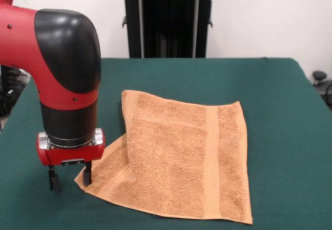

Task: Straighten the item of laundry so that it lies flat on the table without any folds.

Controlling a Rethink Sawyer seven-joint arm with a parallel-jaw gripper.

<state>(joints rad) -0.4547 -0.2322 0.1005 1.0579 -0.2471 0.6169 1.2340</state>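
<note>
The towel [187,157] lies on the green counter [280,95], mostly flat, its left side folded over. The hand [70,177] is down at the towel's lower-left corner, fingers spread, one tip touching the cloth edge, nothing gripped. Best to pinch only the top layer and draw it outward, low and slowly.

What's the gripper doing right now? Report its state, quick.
Gripper: open, fingers down at the towel corner, one finger on the cloth edge, holding nothing.

No readable text, label or number anywhere.
</note>
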